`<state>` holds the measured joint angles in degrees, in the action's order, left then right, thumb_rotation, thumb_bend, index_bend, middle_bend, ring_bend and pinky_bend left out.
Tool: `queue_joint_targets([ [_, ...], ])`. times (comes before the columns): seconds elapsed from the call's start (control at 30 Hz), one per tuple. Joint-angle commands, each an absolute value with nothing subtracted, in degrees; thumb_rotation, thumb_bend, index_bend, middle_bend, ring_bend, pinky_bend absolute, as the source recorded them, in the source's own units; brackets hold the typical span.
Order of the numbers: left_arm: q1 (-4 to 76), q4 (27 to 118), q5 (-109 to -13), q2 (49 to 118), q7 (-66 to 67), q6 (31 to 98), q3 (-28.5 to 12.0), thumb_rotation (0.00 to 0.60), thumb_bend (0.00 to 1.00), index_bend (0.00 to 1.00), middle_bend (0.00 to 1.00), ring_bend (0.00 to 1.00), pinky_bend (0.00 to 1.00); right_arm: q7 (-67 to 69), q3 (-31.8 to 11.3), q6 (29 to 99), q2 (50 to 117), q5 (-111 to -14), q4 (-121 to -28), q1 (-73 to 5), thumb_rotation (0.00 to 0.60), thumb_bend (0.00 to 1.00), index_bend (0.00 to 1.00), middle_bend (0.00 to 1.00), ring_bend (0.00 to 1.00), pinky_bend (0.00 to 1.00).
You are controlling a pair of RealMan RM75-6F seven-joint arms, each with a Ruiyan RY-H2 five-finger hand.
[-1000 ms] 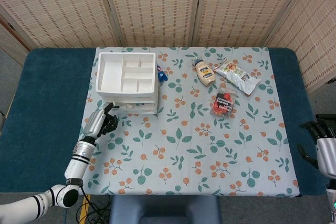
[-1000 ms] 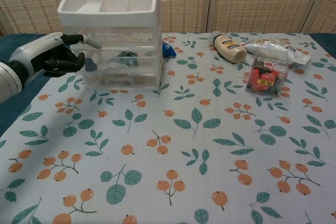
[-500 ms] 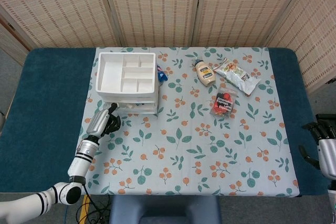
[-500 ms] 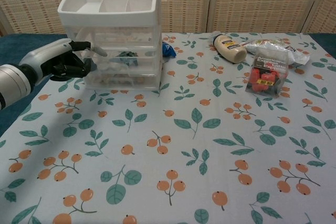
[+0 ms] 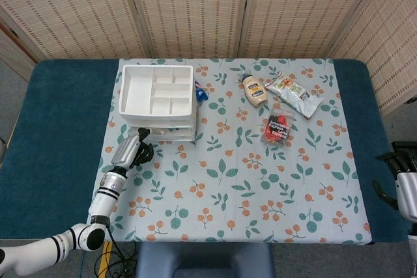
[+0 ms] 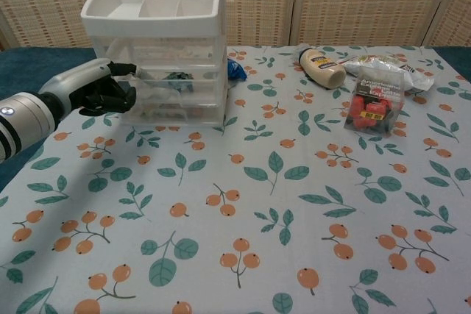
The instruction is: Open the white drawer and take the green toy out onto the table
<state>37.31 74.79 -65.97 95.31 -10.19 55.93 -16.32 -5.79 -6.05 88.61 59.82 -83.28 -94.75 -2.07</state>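
Reaching at left of frame, the left hand (image 6: pixel 99 90) is held curled, empty, against the white drawer unit (image 6: pixel 158 42); the unit could be pushed if the handle is missed.

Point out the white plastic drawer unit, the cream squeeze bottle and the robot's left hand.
White plastic drawer unit (image 6: pixel 154 5): chest view, top tray rim.
Cream squeeze bottle (image 5: pixel 255 92): head view, label on its body.
Left hand (image 6: pixel 94 87): chest view, back of the hand.
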Motion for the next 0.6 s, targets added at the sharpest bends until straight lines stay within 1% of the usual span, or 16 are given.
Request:
queue_joint_targets([
  [0.03, 37.31, 74.83, -66.00, 95.30, -10.27, 56.04, -16.36, 0.600, 0.68, 0.30, 0.95, 1.00, 1.00, -5.74, -6.06, 88.64, 59.85, -83.31, -94.69, -2.05, 0.600, 0.33, 0.28, 0.29, 0.20, 0.30],
  [0.6, 36.23, 77.39, -67.55, 94.25, -10.57, 57.22, -14.85, 0.600, 0.68, 0.34, 0.95, 1.00, 1.00, -5.82, -6.20, 88.17, 59.98, -83.21, -94.52, -2.35, 0.600, 0.33, 0.28, 0.29, 0.20, 0.30],
])
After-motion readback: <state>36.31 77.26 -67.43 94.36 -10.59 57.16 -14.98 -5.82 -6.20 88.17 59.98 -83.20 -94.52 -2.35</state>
